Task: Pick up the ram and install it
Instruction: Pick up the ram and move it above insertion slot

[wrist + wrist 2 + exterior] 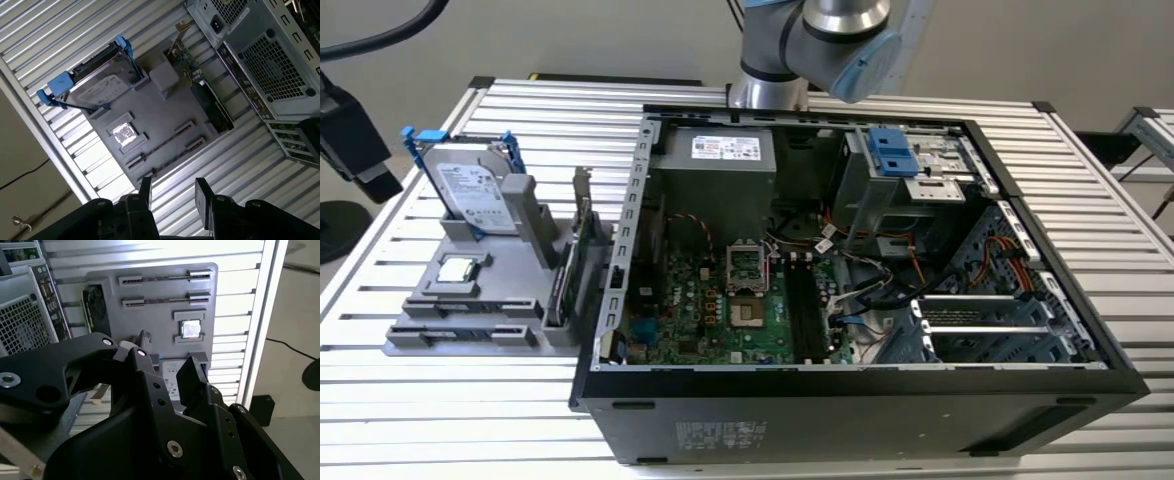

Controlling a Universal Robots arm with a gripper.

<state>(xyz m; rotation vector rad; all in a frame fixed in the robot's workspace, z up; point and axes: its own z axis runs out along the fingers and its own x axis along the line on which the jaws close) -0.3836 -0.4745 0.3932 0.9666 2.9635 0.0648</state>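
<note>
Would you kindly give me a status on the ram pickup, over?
Open gripper, empty, facing gray holder tray. No ram in grasp. Standing on tray: hard drive, expansion card.

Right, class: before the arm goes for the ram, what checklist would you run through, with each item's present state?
1. The hand open: ok, fingers apart in both wrist views.
2. The hand empty: ok, nothing between them.
3. The hand facing the grey fixture: ok.
4. The ram found: cannot tell; no stick is clear in the fixture's narrow slots.
5. The computer case open, motherboard exposed: ok.
6. The motherboard's memory slots free: cannot tell.
</note>
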